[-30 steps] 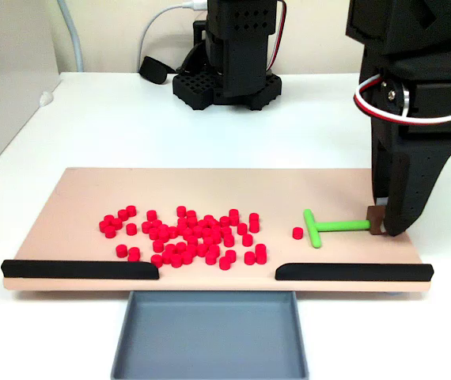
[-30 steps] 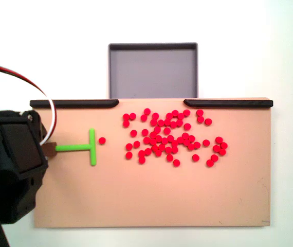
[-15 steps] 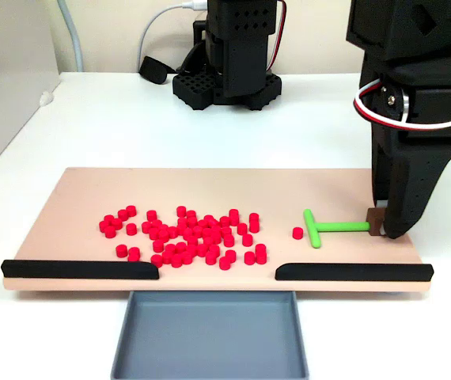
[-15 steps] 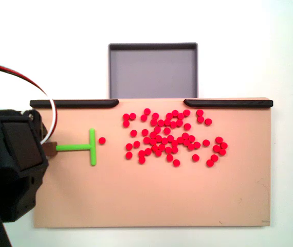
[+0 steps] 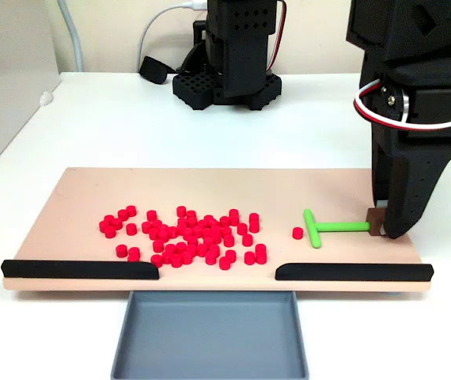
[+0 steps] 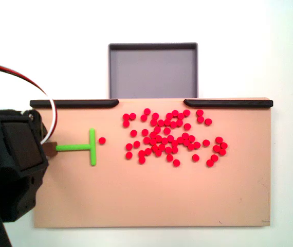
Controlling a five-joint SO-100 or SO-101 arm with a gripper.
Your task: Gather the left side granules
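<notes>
Dozens of small red granules [image 5: 182,236] lie spread over the left half of the tan board [image 5: 210,184]; in the top-down fixed view the granules [image 6: 169,139] sit right of centre. One stray granule [image 5: 297,233] rests just beside the crossbar of the green T-shaped tool [image 5: 328,227]. My black gripper [image 5: 380,226] stands at the board's right end, shut on the brown block at the tool's handle end. In the top-down view the gripper [image 6: 49,149] is at the left, with the tool [image 6: 79,147] pointing toward the lone granule [image 6: 102,140].
Two long black strips [image 5: 79,269] [image 5: 352,271] line the board's near edge, with a gap between them. A grey tray [image 5: 210,336] sits below that gap. A black arm base [image 5: 225,79] and cables stand at the back of the white table.
The arm's body has stayed still. The green tool and the granules lie where they were.
</notes>
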